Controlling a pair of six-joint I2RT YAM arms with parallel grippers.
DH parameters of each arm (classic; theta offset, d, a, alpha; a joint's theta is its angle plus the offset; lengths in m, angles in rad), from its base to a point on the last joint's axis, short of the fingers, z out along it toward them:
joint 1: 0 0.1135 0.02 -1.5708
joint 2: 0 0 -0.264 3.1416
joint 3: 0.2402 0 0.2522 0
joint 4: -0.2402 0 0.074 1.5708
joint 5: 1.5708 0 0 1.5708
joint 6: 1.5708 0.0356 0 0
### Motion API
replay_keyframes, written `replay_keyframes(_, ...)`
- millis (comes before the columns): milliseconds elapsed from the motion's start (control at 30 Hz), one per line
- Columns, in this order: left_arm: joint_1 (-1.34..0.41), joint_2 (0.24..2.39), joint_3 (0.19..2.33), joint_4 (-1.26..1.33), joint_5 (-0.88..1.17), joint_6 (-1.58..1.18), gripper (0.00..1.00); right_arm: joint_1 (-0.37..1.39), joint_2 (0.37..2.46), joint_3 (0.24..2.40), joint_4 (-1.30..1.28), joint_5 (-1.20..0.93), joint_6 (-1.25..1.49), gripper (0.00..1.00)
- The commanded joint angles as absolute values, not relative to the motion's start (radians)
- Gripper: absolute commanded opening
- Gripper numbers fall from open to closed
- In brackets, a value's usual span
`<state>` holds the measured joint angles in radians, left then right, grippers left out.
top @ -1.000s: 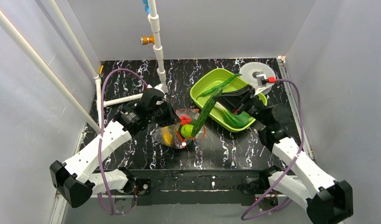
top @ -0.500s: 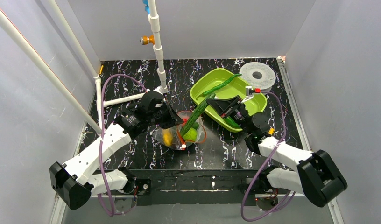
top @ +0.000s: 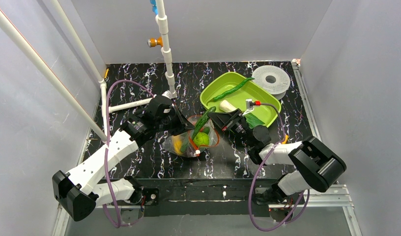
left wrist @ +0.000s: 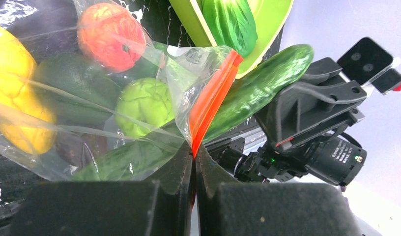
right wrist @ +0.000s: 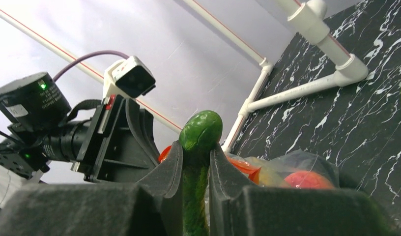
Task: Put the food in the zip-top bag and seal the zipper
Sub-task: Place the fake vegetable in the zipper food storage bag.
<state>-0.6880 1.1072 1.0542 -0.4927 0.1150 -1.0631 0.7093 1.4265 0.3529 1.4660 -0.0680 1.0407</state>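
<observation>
Above the table [top: 228,164], left gripper [left wrist: 193,153] pinching the zipper [left wrist: 213,96]; right gripper [right wrist: 196,150] clamping the cucumber [right wrist: 201,130], both arms angled inward

A robot lab cell: plain grey panels [top: 238,29] box in a black marbled table [top: 154,162], with a white pipe frame [top: 167,64] at upper left.

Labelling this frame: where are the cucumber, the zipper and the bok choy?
cucumber [right wrist: 201,130], right wrist view, rounded tip
zipper [left wrist: 212,98], left wrist view, strip's middle
bok choy [left wrist: 231,22], left wrist view, green leaves
</observation>
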Motion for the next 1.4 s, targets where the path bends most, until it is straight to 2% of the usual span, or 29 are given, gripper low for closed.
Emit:
replay_keyframes(0, -0.682, 1.083, 1.046, -0.444, 0.130, -1.092, 0.00, 0.750, 1.473, 0.339, 1.606, -0.026, 0.994, 0.18)
replay_keyframes(233, -0.681, 1.082, 1.039, -0.439, 0.135, -1.094, 0.00, 0.777, 1.556, 0.348, 1.606, -0.141, 0.911, 0.35)
replay_keyframes(367, -0.681, 1.080, 1.045, -0.449, 0.133, -1.081, 0.00, 0.778, 1.515, 0.321, 1.558, -0.214, 0.890, 0.40)
replay_keyframes(567, -0.682, 1.077, 1.036, -0.456, 0.130, -1.066, 0.00, 0.801, 1.290, 0.388, 0.942, -0.359, 0.707, 0.49)
replay_keyframes(667, -0.682, 1.078, 1.034, -0.462, 0.130, -1.055, 0.00, 0.804, 1.185, 0.418, 0.673, -0.363, 0.625, 0.59)
replay_keyframes(733, -0.681, 1.077, 1.033, -0.469, 0.129, -1.048, 0.00, 0.804, 1.107, 0.479, 0.388, -0.330, 0.571, 0.73)
replay_keyframes(900, -0.681, 1.076, 1.029, -0.470, 0.141, -1.037, 0.00, 0.775, 1.034, 0.635, 0.027, -0.253, 0.601, 0.86)
replay_keyframes(1000, -0.681, 1.075, 1.026, -0.471, 0.140, -1.038, 0.00, 0.726, 1.038, 0.699, -0.103, -0.245, 0.716, 0.87)
replay_keyframes(1367, -0.681, 1.079, 1.028, -0.470, 0.146, -1.035, 0.00, 0.630, 1.086, 0.839, -0.150, -0.373, 0.894, 0.81)
